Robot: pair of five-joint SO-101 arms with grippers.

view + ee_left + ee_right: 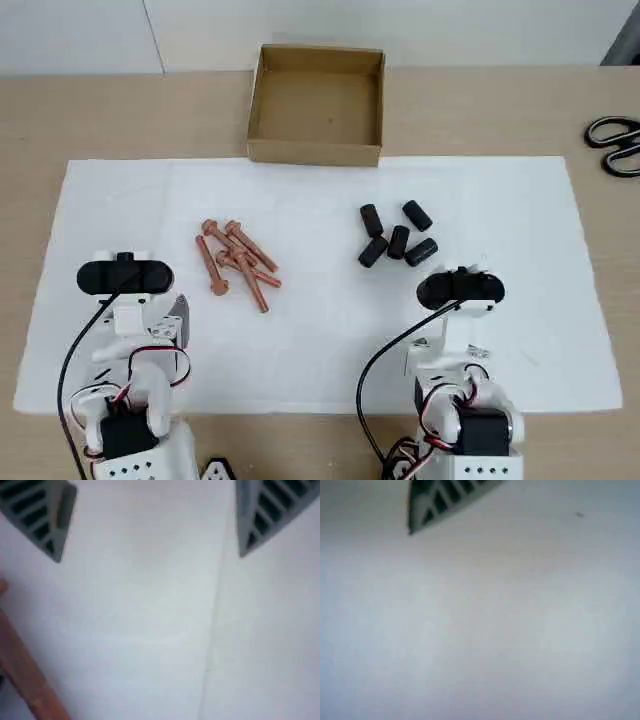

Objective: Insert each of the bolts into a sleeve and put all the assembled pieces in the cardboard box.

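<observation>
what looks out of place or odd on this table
Only the scissors look out of place: they lie on the table at its right edge, off the white sheet. The bolts lie in a crossed heap, the sleeves in a loose cluster. Nothing looks spilled or damaged.

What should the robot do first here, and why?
Probably the left end effector, open over the white sheet, should shift toward the bolts and grasp one. They all lie loose in a pile, apart from the sleeves, and the cardboard box is empty.
</observation>
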